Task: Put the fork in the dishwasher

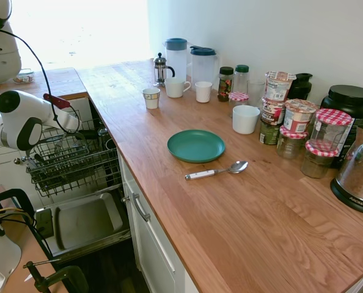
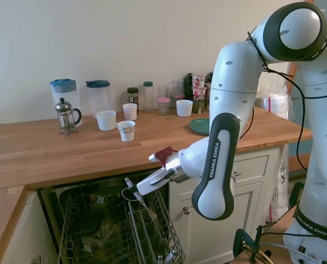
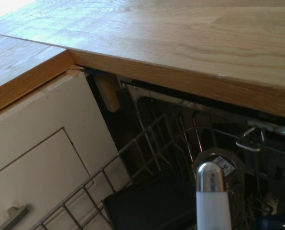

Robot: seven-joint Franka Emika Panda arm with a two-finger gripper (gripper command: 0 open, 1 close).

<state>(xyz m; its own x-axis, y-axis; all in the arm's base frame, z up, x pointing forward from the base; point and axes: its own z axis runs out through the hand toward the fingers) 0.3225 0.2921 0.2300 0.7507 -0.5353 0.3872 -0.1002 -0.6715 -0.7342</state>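
Jaws (image 2: 135,193) pinching fork (image 2: 134,190) by its handle, tines pointing down, long axis steep, directly above dishwasher (image 2: 116,234) rack; release pending.

The fork (image 3: 212,201) shows in the wrist view only as a white handle with a metal end, cut off by the bottom edge; its tines appear nowhere. In the first exterior view the arm's body hides the jaws. The dishwasher (image 2: 114,231) rack's contents are too dark to identify.
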